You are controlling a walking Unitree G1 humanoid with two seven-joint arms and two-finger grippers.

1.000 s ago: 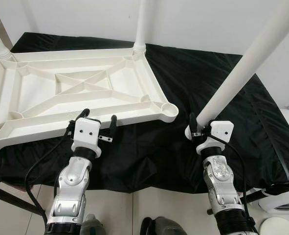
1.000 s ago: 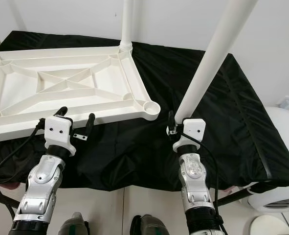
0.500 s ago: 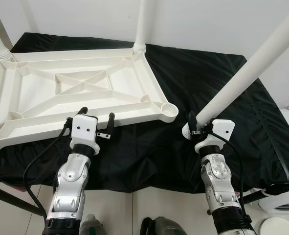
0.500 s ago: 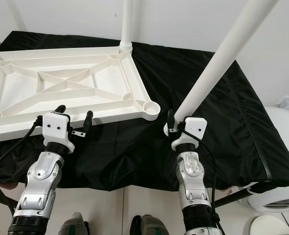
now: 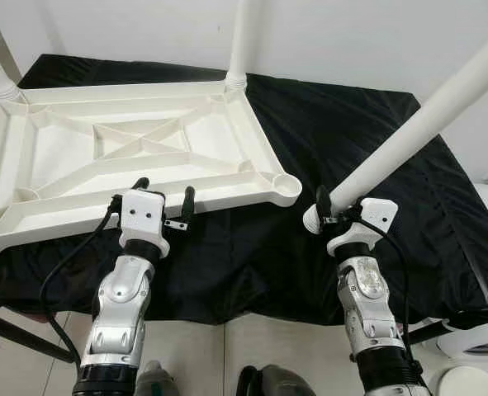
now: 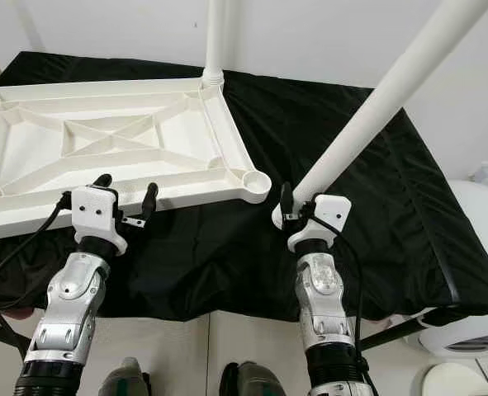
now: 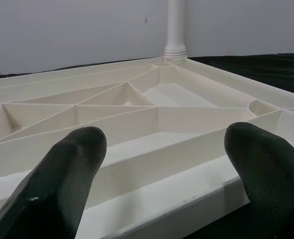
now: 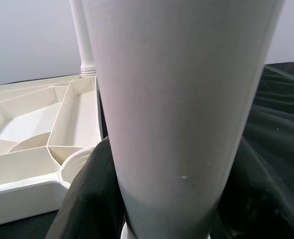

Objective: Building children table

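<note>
Socket (image 5: 285, 181) at the near right corner of the upturned tabletop (image 5: 70, 165) was what your next move hinged on: it lay just to the left of, and a little beyond, the lower end of the loose leg (image 5: 409, 140). Your right gripper (image 5: 330, 216) was clamped on that leg near its lower end, the long axis slanting up and away to the right. Your left gripper (image 5: 163, 195) hovered spread wide at the tabletop's near edge, holding nothing. Another leg (image 5: 242, 41) stood in the far corner. You could read no writing or brand anywhere.
</note>
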